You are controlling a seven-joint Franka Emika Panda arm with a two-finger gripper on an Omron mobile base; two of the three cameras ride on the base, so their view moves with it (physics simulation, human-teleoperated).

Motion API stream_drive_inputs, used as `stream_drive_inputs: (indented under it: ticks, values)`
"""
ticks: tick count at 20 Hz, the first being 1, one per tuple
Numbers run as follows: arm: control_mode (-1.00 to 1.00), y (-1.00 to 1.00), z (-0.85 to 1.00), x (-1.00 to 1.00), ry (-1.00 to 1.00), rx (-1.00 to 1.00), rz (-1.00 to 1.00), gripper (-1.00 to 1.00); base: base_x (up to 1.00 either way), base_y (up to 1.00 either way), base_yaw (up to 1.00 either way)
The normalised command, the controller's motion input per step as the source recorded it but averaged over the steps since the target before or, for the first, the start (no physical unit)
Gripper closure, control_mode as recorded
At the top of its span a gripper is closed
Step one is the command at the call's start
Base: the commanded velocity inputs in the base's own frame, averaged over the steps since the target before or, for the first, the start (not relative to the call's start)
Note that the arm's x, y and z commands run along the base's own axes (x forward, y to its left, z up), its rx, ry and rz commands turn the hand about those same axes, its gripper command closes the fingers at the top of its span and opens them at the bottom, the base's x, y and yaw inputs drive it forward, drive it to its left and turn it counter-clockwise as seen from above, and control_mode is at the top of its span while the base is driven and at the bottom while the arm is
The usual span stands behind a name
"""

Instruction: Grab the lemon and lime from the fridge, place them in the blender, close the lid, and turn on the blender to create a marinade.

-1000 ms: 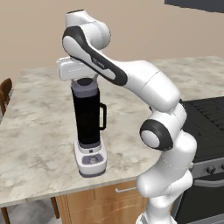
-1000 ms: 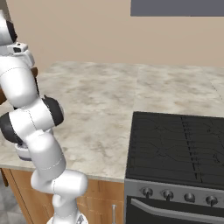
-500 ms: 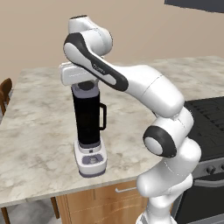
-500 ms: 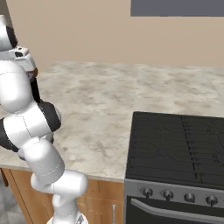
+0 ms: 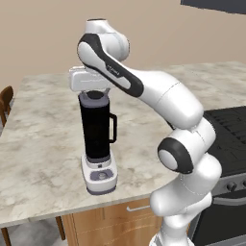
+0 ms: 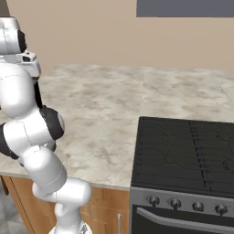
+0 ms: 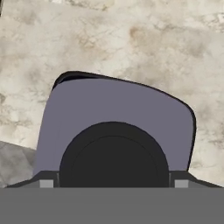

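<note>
The blender (image 5: 98, 137) stands on the marble table (image 5: 43, 125) near its front edge, left of the black stove (image 6: 183, 155), its grey lid (image 5: 94, 98) seated on the jar, while the jaws hover directly above that lid, their spread impossible to tell.

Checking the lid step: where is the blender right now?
In the left base view, the blender stands on the marble counter near its front edge, directly beneath the end effector.
</note>
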Motion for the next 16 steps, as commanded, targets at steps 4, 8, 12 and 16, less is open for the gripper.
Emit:
stream_drive_inputs:
  ticks: [4, 8, 12, 16]
  values:
    - [-1.0, 0.01, -0.2, 0.0, -0.03, 0.0, 0.0, 1.0, 0.0, 0.0, 0.0]
    - [-1.0, 0.07, -0.2, -0.02, -0.14, 0.0, 0.0, -1.0, 0.0, 0.0, 0.0]
    - [-1.0, 0.01, -0.07, 0.0, -0.11, 0.0, 0.0, -1.0, 0.0, 0.0, 0.0]
    - [-1.0, 0.0, 0.0, 0.0, -0.12, 0.0, 0.0, -1.0, 0.0, 0.0, 0.0]
